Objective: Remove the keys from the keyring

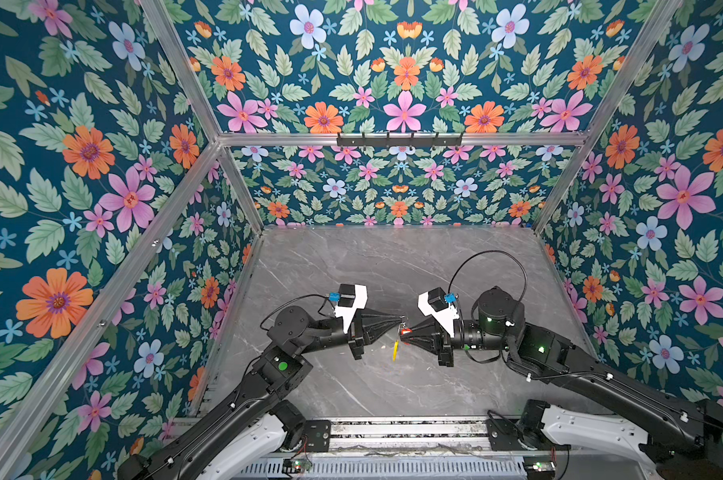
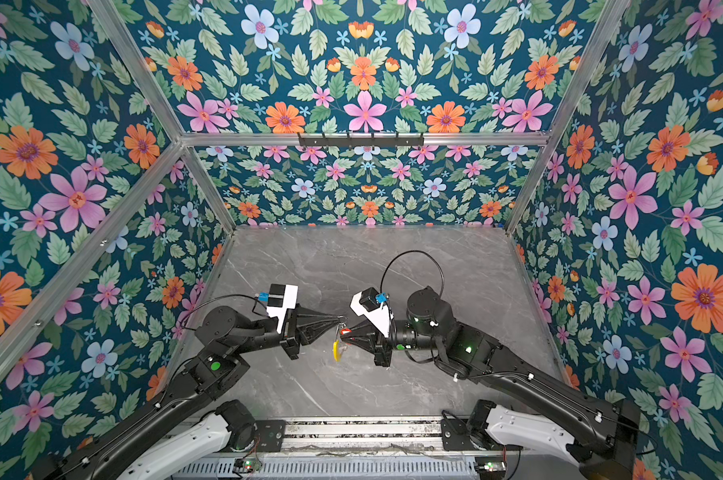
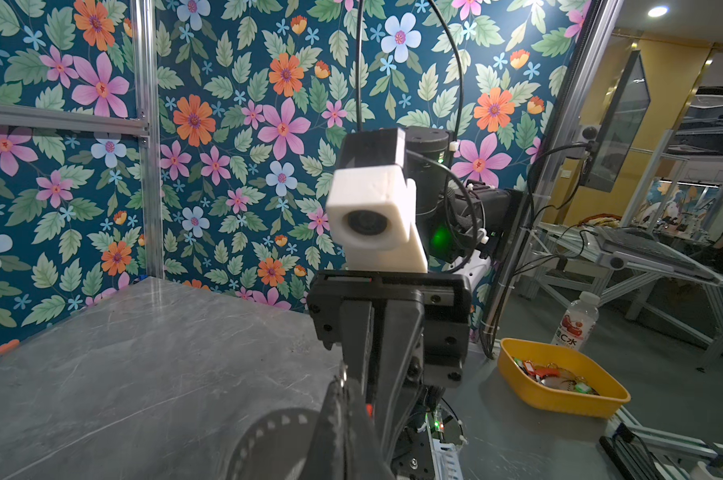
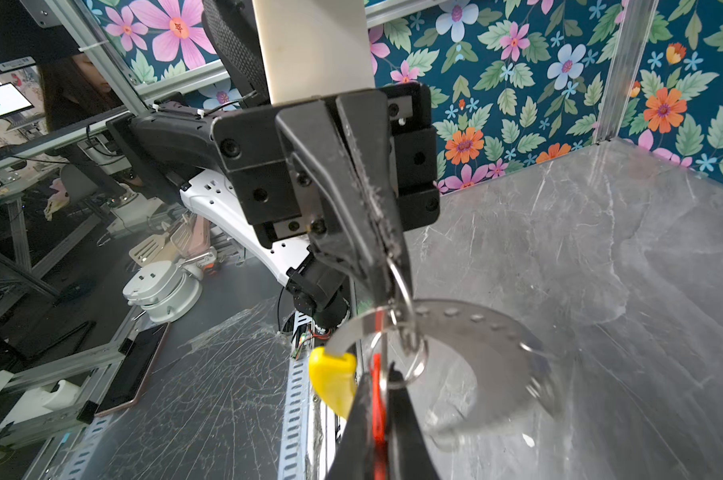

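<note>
Above the grey marble table [image 1: 393,266], towards the middle of its near edge, the two arms met tip to tip in the air. The left gripper [image 1: 400,319] had its fingers pressed together. The right wrist view showed them pinching a small split ring [image 4: 403,291] that stuck out from between their tips.

From that split ring hung the keyring [image 4: 467,328], a broad, flat grey band with a row of small dimples. It was clear of the table's surface and turned nearly edge-on in both top views. Its yellow segment [image 4: 334,380] sat on the side towards the table's near edge.

A second split ring [image 4: 413,361] was threaded through the band just under the first.

The right gripper [image 1: 404,333] pointed at the left one from the opposite side, slightly lower. Its fingers were closed on the red tag [image 4: 377,415], which ran as a thin red strip between them. I could not make out the metal blade of that key.

Beyond the table's right side, off its surface, stood a yellow tray [image 3: 555,401] holding a loose heap of coloured tags and rings. A plastic bottle [image 3: 576,322] with a red label stood just behind it.
</note>
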`<control>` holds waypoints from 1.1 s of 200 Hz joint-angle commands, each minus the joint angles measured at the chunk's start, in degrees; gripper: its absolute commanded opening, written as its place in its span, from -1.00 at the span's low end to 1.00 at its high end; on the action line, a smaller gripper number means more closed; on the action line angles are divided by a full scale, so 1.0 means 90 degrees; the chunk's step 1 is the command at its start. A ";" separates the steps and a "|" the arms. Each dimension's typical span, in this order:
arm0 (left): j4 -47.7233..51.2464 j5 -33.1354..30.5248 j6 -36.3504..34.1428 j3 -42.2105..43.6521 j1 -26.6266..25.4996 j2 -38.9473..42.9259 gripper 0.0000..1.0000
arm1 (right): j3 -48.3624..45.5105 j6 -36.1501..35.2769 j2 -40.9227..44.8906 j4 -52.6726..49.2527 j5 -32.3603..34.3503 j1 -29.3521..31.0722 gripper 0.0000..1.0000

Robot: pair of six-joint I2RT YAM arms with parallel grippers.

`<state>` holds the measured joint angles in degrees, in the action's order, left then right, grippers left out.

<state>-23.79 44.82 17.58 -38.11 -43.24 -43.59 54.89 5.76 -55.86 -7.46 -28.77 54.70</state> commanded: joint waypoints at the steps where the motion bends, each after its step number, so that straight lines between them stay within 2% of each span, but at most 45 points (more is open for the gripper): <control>1: 0.0158 0.0077 -0.0160 -0.0090 0.0000 -0.0010 -1.00 | 0.0192 0.0101 0.0046 -0.0299 -0.0015 0.0005 -1.00; 24: 0.0220 0.0216 -0.0193 -0.0121 0.0000 -0.0009 -1.00 | 0.0543 0.0034 -0.0104 -0.0975 -0.0124 -0.0064 -1.00; 50: 0.0352 0.0371 -0.0234 -0.0195 0.0000 -0.0039 -1.00 | 0.0815 0.0148 -0.0272 -0.1327 -0.0688 -0.0442 -1.00; 116: 0.0765 0.0428 -0.0431 -0.0366 0.0000 -0.0020 -1.00 | 0.1609 -0.0416 -0.0556 -0.2672 -0.0826 -0.0547 -1.00; 160: 0.0837 0.0207 -0.0518 -0.0356 -0.0004 0.0082 -1.00 | 0.1772 -0.0522 -0.0764 -0.3039 -0.1876 -0.0677 -1.00; 183: 0.0841 0.0135 -0.0550 -0.0373 -0.0005 0.0144 -1.00 | 0.1759 -0.0617 -0.0880 -0.3311 -0.1949 -0.0678 -1.00; 220: 0.0849 0.0411 -0.0536 -0.0393 0.0000 0.0083 -1.00 | 0.1965 -0.0635 -0.0993 -0.3686 -0.1024 -0.0682 -1.00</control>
<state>-14.59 47.53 13.37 -40.97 -43.35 -42.57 70.85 1.26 -64.29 -35.83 -42.35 48.53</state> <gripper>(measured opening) 0.050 0.059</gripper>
